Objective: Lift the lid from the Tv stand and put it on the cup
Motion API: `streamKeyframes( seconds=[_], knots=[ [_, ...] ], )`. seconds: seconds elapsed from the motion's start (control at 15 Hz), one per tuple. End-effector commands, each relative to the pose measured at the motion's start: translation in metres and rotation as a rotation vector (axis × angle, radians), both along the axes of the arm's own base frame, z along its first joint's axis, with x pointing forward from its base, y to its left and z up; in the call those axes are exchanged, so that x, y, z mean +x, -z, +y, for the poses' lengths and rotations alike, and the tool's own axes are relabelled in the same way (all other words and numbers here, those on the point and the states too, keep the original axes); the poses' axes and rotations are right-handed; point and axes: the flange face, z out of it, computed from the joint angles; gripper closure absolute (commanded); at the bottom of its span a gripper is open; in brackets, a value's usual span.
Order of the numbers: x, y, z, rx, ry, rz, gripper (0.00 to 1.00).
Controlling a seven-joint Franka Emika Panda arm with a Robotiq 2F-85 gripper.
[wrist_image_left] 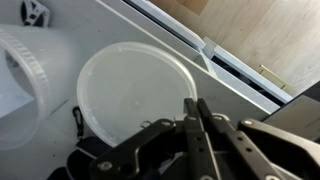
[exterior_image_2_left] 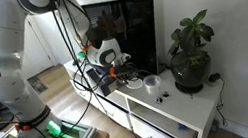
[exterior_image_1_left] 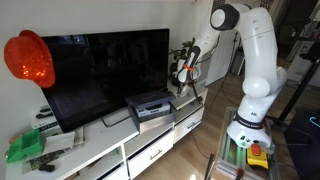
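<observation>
A round translucent white lid (wrist_image_left: 135, 95) fills the middle of the wrist view. My gripper (wrist_image_left: 197, 108) has its two fingers pressed together on the lid's near rim. A translucent white cup (wrist_image_left: 25, 80) stands just left of the lid, mouth up. In an exterior view the gripper (exterior_image_2_left: 115, 73) hovers low over the glossy white Tv stand (exterior_image_2_left: 188, 119), with the cup (exterior_image_2_left: 154, 84) a little beyond it. In an exterior view the gripper (exterior_image_1_left: 183, 78) is beside the TV, over the Tv stand (exterior_image_1_left: 150, 150). I cannot tell if the lid is off the surface.
A black flat-screen TV (exterior_image_1_left: 105, 70) stands on the stand, with a dark box (exterior_image_1_left: 150, 105) in front of it. A potted plant (exterior_image_2_left: 191, 58) stands at the stand's end past the cup. Cables (exterior_image_2_left: 90, 80) hang near the arm. A drawer gap (wrist_image_left: 235, 65) runs along the stand's edge.
</observation>
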Motion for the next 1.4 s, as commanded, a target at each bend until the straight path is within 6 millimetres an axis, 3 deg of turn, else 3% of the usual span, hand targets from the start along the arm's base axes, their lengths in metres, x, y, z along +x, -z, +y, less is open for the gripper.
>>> streamKeyframes(
  seconds=[0.0, 0.2, 0.47, 0.6, 0.87, 1.33],
  knots=[
    [-0.009, -0.047, -0.006, -0.031, 0.106, -0.039, 0.98],
    [-0.004, -0.067, -0.011, -0.028, 0.166, -0.062, 0.98],
    [-0.001, -0.079, -0.017, -0.039, 0.21, -0.089, 0.98],
    [0.003, -0.081, -0.033, -0.059, 0.262, -0.112, 0.98],
    [0.011, -0.068, -0.069, -0.02, 0.38, -0.139, 0.98],
    [0.027, -0.043, -0.102, -0.008, 0.457, -0.131, 0.98]
  ],
)
